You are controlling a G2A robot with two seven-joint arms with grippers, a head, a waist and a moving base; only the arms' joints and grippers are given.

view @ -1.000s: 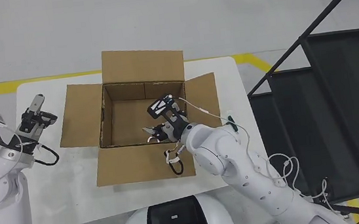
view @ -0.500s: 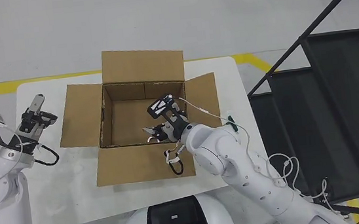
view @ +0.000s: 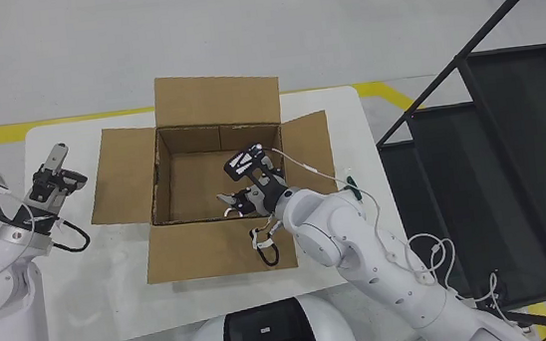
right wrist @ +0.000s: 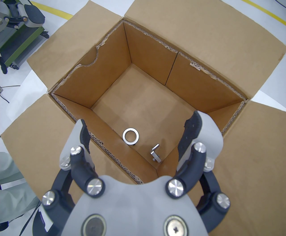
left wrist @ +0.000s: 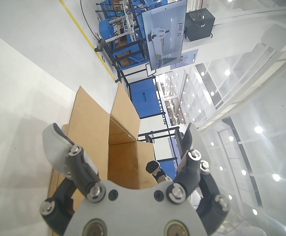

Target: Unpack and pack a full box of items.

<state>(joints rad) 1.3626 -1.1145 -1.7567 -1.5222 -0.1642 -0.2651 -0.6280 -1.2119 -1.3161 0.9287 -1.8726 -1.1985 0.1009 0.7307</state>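
An open cardboard box with all flaps folded out stands in the middle of the white table. On its floor lie a silver metal ring and a small L-shaped metal bracket. My right gripper hangs open above the box's near right corner, over these two parts, with nothing between its fingers; the top view shows it at the near right edge of the box. My left gripper stands open beside the box's left flap, holding nothing, and points across the box.
A black metal staircase stands right of the table. A green cart stands on the floor beyond the box's far left flap. Bare table lies in front of the box and along its left side.
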